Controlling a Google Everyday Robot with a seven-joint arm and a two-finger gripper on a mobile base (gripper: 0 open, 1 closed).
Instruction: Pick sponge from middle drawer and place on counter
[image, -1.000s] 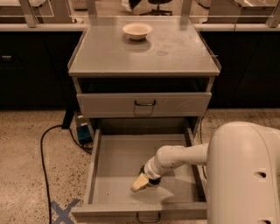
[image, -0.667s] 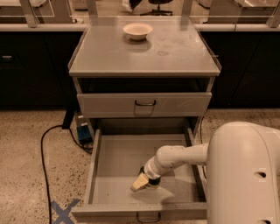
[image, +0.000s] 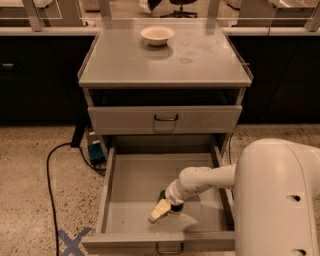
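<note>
Since the two earlier views almost nothing has shifted, the entries below match them position for position

Item 1, end effector (image: 160, 210): lower centre of the frame, down inside the open middle drawer (image: 131, 182), close to its front wall. Same spot and same tilt as a second ago. Open or closed: cannot tell.

Item 2, sponge (image: 162, 195): a dark green patch, probably the scouring face, showing just above the pale tip of the end effector in the lower centre. It is not held. It sits low in the drawer, not lifted out.

Item 3, arm (image: 205, 179): reaches in from the white robot body at lower right. Unmoved.

Item 4, table (image: 205, 62): grey top, upper centre of the frame. Carries a cream bowl (image: 157, 35) toward its far edge. No sponge on it.

Item 5, upper drawer (image: 205, 120): shut, middle of the frame.

Reading: the standstill suggests the pick is at the grasp stage, neither finished nor given up. The lift out of the drawer and the transfer up to the table are not yet done
</note>
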